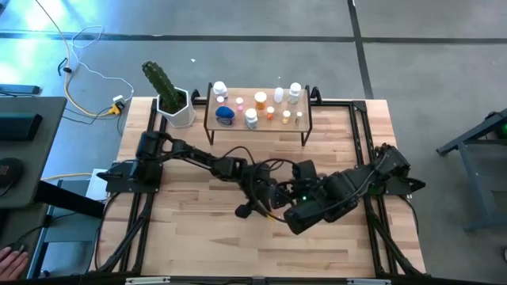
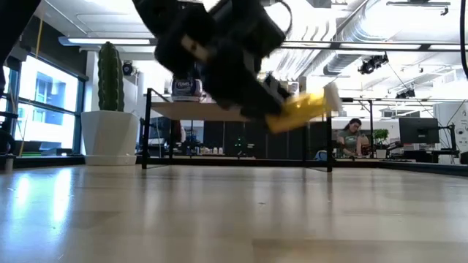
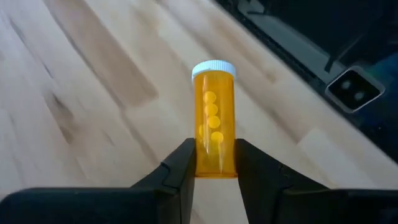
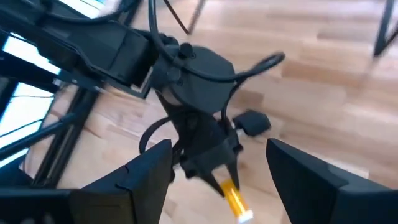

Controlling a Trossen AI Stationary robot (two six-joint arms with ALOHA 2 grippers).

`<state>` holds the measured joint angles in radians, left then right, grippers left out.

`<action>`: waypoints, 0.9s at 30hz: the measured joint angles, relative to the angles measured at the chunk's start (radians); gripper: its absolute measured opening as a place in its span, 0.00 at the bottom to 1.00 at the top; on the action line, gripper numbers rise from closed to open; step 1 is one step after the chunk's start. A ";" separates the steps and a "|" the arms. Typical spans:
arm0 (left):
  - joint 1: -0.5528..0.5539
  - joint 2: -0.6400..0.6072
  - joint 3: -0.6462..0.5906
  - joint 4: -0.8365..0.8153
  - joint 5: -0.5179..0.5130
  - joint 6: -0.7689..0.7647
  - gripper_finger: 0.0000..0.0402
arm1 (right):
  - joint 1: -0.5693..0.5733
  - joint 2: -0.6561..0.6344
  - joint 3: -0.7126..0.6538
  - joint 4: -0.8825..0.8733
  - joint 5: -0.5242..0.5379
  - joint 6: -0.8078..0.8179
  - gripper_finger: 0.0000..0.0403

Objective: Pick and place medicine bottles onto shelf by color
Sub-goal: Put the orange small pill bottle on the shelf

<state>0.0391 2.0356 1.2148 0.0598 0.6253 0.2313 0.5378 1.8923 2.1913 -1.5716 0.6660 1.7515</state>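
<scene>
An orange medicine bottle (image 3: pixel 214 124) with a white cap and round pills inside is in my left gripper (image 3: pixel 214 171), which is shut on it above the middle of the table (image 1: pixel 265 210). In the low view the bottle (image 2: pixel 300 109) hangs clear above the tabletop. My right gripper (image 4: pixel 217 152) is open and stands close by on the right (image 1: pixel 297 215). It faces the left gripper and the bottle (image 4: pixel 234 200) without touching them. The shelf (image 1: pixel 257 127) stands at the far edge and carries several white, orange and blue bottles (image 1: pixel 260 101). My left gripper pinches the orange bottle by its bottom end (image 3: pixel 214 167) between the two fingers (image 3: pixel 183 171). The bottle lies along the fingers, with its white cap (image 3: pixel 214 68) pointing away from the gripper. It is lifted clear of the table and tilted, the cap end (image 2: pixel 333 95) slightly higher.
A white hexagonal pot with a green cactus (image 1: pixel 173 103) stands left of the shelf at the far edge. Black rails (image 1: pixel 364 150) run along both sides of the table. Bare wood (image 1: pixel 206 237) lies near the front edge. A person sits far behind the table (image 2: pixel 352 135).
</scene>
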 joint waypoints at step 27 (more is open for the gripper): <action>0.144 -0.358 0.000 0.253 -0.128 -0.267 0.22 | -0.033 -0.134 0.163 0.001 0.165 -0.600 0.62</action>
<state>0.1834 1.6776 1.2152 0.3126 0.4974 -0.0360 0.5049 1.7587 2.3547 -1.5707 0.8309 1.1516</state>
